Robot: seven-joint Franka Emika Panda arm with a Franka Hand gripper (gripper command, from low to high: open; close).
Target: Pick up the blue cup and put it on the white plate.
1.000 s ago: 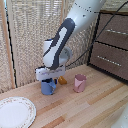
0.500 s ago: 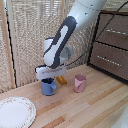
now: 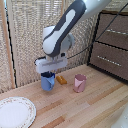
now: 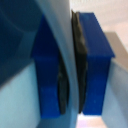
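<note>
Reaching down from above, the robot arm [image 3: 67, 27] has its hand [image 3: 48, 74] right on the blue cup [image 3: 48, 82]. The cup is held upright above the wooden tabletop [image 3: 85, 107], near the back, in front of a pale reed screen [image 3: 30, 30].

In the wrist view the hand is very close up. Two blue fingers [image 4: 95, 65] with dark pads are squeezed nearly together, and the thin pale-blue wall of the cup [image 4: 67, 60] runs between them. The hand is closed on the rim of the cup. The picture is blurry, so little else can be told there.

The bottom of the cup does not touch the wood.

A pink cup [image 3: 79, 83] stands on the exterior view's right of the blue cup, a little way apart from it. A small orange thing [image 3: 61, 79] lies on the tabletop between the two cups, a bit behind them.

The white plate [image 3: 15, 112] lies flat at the front, on the exterior view's left, well apart from the blue cup. It has a faint speckled rim.

A dark wooden set of drawers [image 3: 112, 45] stands at the back on the exterior view's right.
</note>
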